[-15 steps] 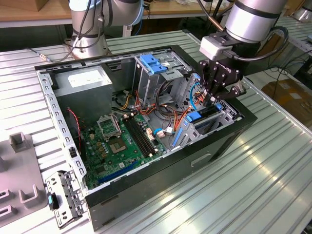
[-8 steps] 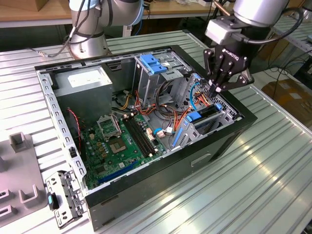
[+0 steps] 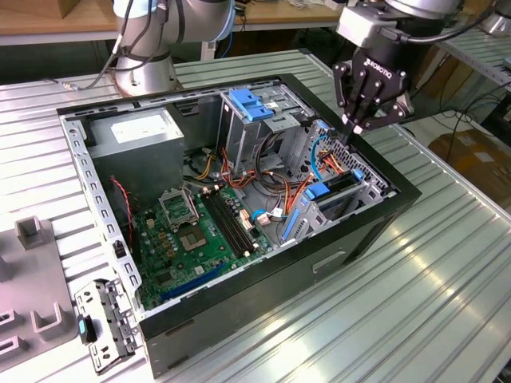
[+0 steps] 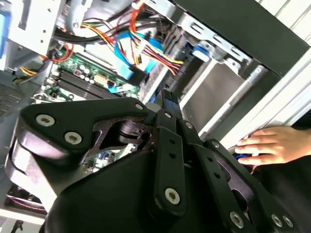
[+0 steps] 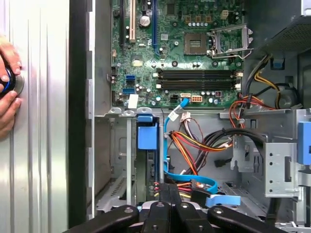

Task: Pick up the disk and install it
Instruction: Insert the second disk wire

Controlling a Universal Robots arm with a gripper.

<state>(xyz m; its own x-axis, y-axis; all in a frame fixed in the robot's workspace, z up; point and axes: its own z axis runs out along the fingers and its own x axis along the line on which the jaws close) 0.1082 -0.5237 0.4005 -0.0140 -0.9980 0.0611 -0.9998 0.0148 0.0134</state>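
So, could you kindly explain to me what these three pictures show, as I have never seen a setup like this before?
Gladly. The exterior view looks from off to the side at a robot arm bolted to a ribbed metal table. On the table lies an open computer case, showing its green circuit board, coloured cables, a grey power-supply box and a metal cage with a blue latch. The black claw at the arm's end is the gripper; it hangs over the case's edge on the exterior view's right.

The two wrist views come from cameras riding on the arm, looking down past the gripper into the case. Both also show a person's hand resting beside the case. I cannot make out anything held in the gripper.
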